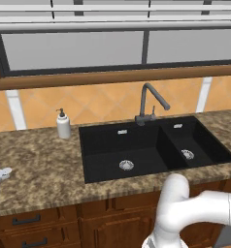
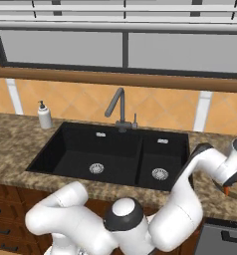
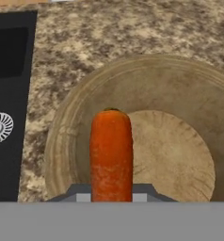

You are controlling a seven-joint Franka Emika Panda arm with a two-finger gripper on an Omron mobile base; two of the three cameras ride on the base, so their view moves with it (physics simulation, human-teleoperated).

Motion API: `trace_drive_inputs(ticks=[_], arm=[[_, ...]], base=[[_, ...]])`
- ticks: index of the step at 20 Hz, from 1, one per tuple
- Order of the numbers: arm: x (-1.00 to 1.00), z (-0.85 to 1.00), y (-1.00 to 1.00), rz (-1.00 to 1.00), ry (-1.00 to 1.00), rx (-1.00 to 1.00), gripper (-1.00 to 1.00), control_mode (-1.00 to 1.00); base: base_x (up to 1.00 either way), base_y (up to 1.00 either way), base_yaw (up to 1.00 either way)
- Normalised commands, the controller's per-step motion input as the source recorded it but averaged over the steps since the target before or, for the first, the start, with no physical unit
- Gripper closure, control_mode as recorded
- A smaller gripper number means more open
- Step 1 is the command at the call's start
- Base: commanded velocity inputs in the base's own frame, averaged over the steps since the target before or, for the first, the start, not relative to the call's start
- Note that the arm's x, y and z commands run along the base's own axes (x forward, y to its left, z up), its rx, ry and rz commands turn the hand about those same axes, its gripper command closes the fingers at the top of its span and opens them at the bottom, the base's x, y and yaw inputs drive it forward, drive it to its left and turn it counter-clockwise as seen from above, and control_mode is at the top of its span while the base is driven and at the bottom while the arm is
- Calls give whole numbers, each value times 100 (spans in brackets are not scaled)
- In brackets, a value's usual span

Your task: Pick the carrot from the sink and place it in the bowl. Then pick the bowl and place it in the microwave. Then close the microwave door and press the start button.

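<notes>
Granite counter is seen beside the sink (image 3: 10,108) at left, and over the bowl (image 3: 67,127) the carrot (image 3: 111,150) is held clamped in the gripper (image 3: 111,195), so placing is judged underway, release being called for next.

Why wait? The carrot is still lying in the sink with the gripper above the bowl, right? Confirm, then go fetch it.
Not right. In the hand view the carrot is held in the gripper, hanging over the bowl, not lying in the sink. The gripper is above the bowl, as you said.
</notes>
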Motion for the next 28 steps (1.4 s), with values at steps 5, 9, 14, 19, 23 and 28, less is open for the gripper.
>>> trace_drive_inputs(ticks=[5,9,14,19,23,28], arm=[[10,-2,-12,1,-1,3,100,-100],[0,42,-14,0,5,2,100,-100],[10,8,-2,1,-10,0,100,-100],[46,0,-22,1,0,2,100,-100],[51,0,-22,1,4,3,100,-100],[20,0,-34,7,0,5,100,-100]], base=[[0,0,0],[0,0,0],[0,0,0],[0,0,0],[0,0,0],[0,0,0]])
